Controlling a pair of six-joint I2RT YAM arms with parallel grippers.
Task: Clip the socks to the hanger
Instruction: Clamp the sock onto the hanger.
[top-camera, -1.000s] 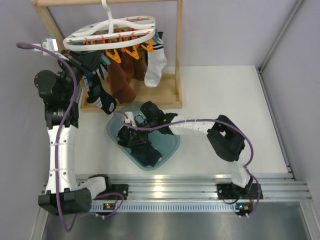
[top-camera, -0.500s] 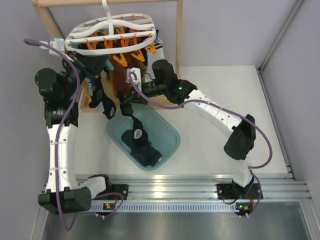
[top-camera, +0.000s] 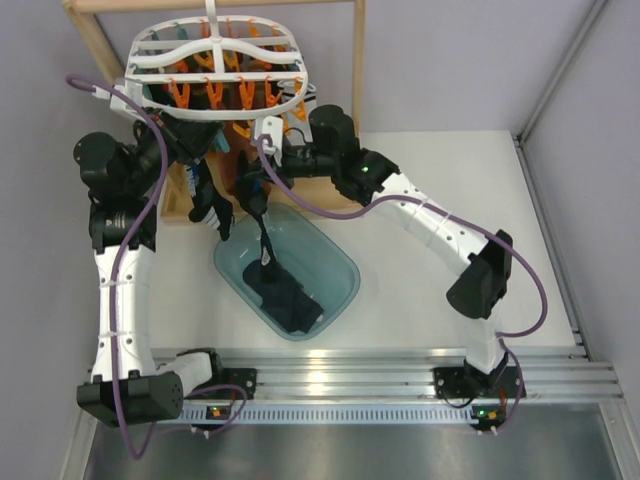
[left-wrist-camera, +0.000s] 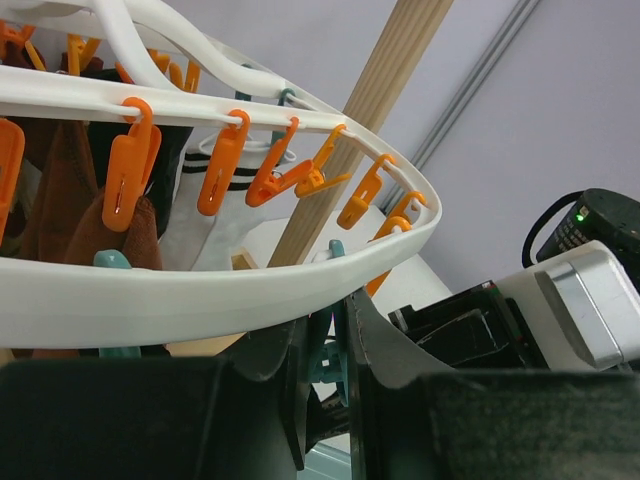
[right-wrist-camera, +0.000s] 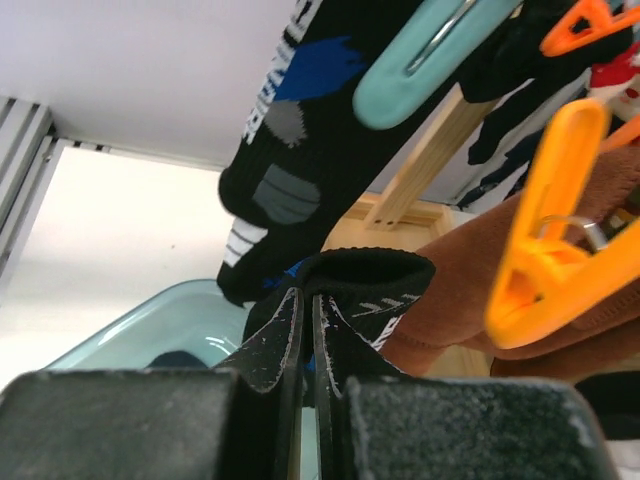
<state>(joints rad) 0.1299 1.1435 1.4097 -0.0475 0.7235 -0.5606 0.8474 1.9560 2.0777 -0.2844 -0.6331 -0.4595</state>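
Observation:
The white lattice hanger (top-camera: 215, 55) hangs from the wooden rack, with orange clips (left-wrist-camera: 130, 165) along its bars. Just under its near rim (left-wrist-camera: 200, 300), my left gripper (left-wrist-camera: 328, 370) is shut on a teal clip (left-wrist-camera: 333, 350). To its right, my right gripper (right-wrist-camera: 308, 310) is shut on the cuff of a black sock (right-wrist-camera: 375, 275). That sock (top-camera: 265, 245) dangles from the gripper (top-camera: 258, 190) down over the bin. Another dark sock (right-wrist-camera: 290, 150) with blue and grey patches hangs from a teal clip (right-wrist-camera: 420, 60). More dark socks (top-camera: 290, 305) lie in the bin.
A teal plastic bin (top-camera: 340, 290) sits on the white table in front of the wooden rack (top-camera: 355, 110). Brown socks (right-wrist-camera: 470, 300) and a white striped sock (left-wrist-camera: 215, 225) hang from the hanger. An orange clip (right-wrist-camera: 550, 250) hangs close behind my right gripper.
My right arm has risen out of the bin to below the hanger, drawing the black sock up with it. The hanger has tipped towards the camera. The left gripper has stayed on its clip.

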